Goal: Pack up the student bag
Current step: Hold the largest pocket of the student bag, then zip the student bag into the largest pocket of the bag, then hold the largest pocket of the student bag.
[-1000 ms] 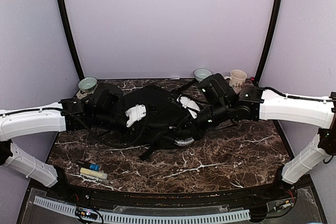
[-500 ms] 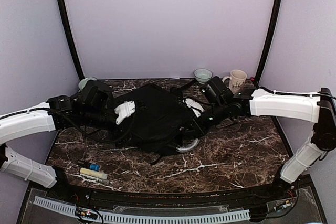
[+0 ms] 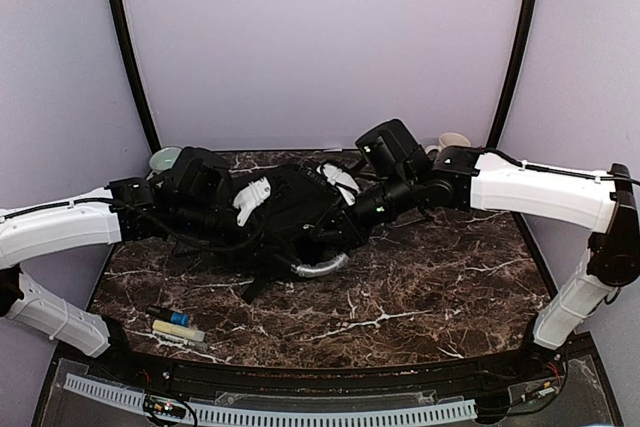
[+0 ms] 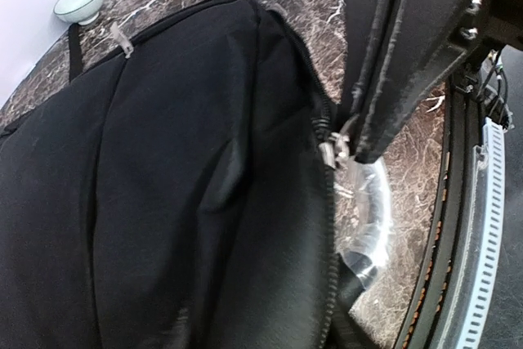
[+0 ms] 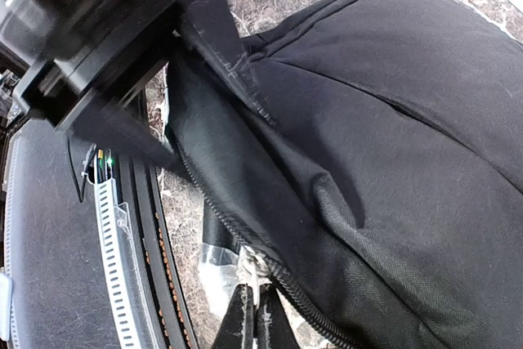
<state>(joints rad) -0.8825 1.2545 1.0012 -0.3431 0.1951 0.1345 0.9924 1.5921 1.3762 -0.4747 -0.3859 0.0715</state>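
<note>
The student bag [image 3: 290, 209] lies rear of table [image 3: 450, 297], right pincer [image 5: 255, 300] clamping its zipper pull [image 5: 252, 270]; left pincer [image 4: 359, 146] unclear.

I'm looking at a dark brown marble-patterned table [image 3: 430, 297] veined in white. Behind the table stands a plain lavender back wall [image 3: 320, 47], with matching walls closing its left and right sides. A black pole [image 3: 128, 47] rises from its far-left corner, another pole [image 3: 517, 47] from its far-right. A white slotted strip [image 3: 270, 414] runs along its near edge. The light is soft and even.
</note>
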